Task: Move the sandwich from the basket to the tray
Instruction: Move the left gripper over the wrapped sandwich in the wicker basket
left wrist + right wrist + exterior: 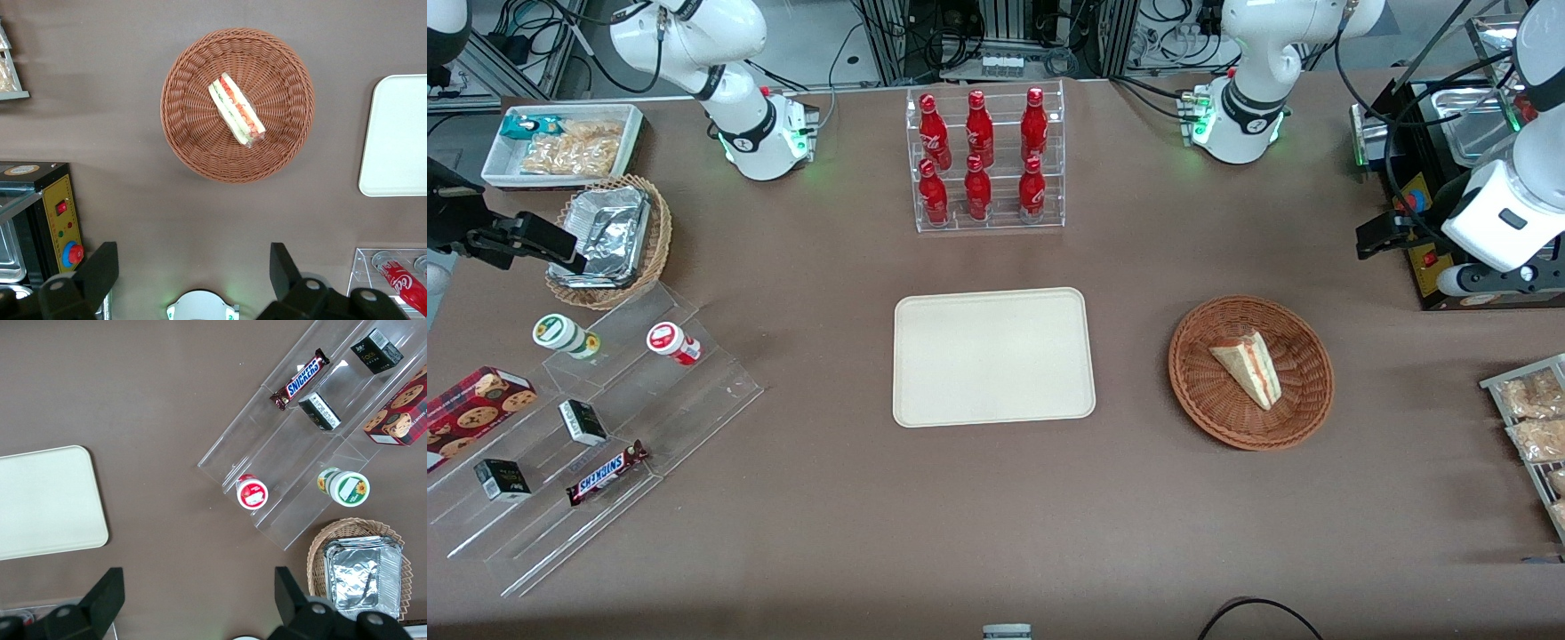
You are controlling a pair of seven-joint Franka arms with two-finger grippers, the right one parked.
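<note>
Sandwich (1249, 367) first: from the front we find it lying on its side in the round wicker basket (1303, 412), with the cream tray (993, 356) well apart from the basket, nearer the middle of the table. Our gripper (1380, 238) hangs high at the working arm's end, farther from the camera than the basket and not over it. To do the reach well, we judge we should centre over the wedge, turn the wrist so the fingers close across its flat bread faces, and come down slowly.

From the left wrist, our gripper (193, 270) has its fingers spread wide, holding nothing. The sandwich (237, 109) shows red and pale green filling between white bread, apparently in glossy clear wrap, so soft and perhaps slippery. The basket (193, 143) is a ribbed, shallow reddish-brown weave. The tray (400, 133) looks smooth, matte, low-rimmed and round-cornered.

From the right wrist, the tray (47, 500) appears, but not the sandwich.
</note>
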